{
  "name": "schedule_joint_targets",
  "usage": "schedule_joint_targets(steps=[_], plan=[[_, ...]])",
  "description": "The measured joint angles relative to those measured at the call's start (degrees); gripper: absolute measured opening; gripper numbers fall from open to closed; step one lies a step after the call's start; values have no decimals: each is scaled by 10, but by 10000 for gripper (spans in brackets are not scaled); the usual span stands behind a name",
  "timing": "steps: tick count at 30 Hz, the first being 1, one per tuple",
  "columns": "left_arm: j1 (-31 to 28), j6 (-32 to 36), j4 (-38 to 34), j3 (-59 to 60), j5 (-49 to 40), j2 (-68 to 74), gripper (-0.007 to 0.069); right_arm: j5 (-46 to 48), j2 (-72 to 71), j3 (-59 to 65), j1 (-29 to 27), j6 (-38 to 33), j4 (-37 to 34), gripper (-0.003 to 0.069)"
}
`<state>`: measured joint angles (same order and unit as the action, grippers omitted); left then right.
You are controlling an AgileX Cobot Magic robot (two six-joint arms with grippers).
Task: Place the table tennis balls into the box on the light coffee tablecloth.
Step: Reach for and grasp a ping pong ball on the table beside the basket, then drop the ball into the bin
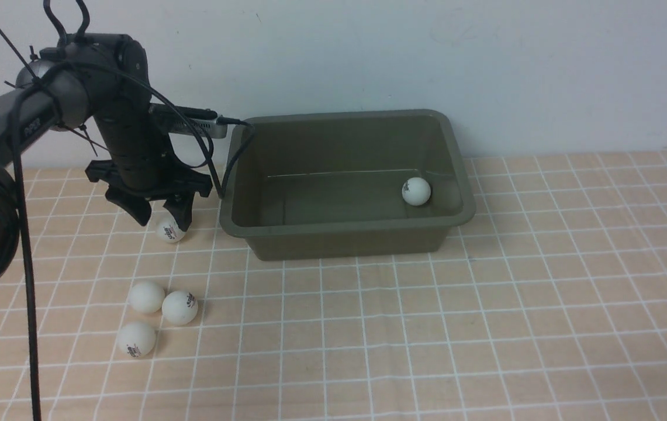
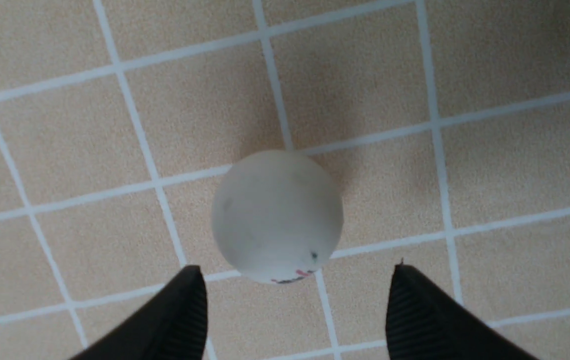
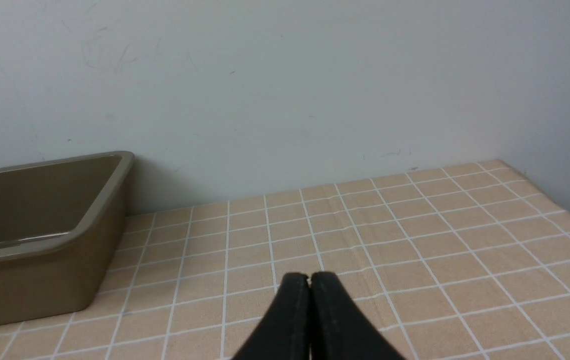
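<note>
The box stands far and central on the light coffee tablecloth, close to the wall. It holds one table tennis ball, at the right end of its floor. Four more balls lie on the cloth left of the box. The lone ball is just beside its near-left corner. Nearer lie the plain ball, the logo ball touching it on the right, and the nearest ball slightly apart.

The left gripper hangs over the lone ball, released and spread wide, with a finger on either side and neither touching it. A black cable from that arm droops beside the box's far-left corner. The right gripper is clenched on nothing, above bare cloth right of the box.
</note>
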<state>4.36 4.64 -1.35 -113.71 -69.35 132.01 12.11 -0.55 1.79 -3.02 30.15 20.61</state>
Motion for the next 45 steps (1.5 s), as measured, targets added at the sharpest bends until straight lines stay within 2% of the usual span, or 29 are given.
schedule_joint_targets(steps=[16,19,23,29,35,39,42,45], plan=[[0,0,-1,0,58,24,395,0,0,0,0,0,0,-13],[0,0,-1,0,68,24,376,0,0,0,0,0,0,-13],[0,1,-1,0,73,24,308,0,0,0,0,0,0,-13],[0,1,1,0,73,24,308,0,0,0,0,0,0,-13],[0,1,32,-14,24,24,308,0,0,0,0,0,0,-13],[0,0,53,-81,-7,23,308,0,0,0,0,0,0,-13],[3,0,33,-123,-8,15,308,0,0,0,0,0,0,-13],[15,1,-34,-163,-10,0,308,0,0,0,0,0,0,-13]])
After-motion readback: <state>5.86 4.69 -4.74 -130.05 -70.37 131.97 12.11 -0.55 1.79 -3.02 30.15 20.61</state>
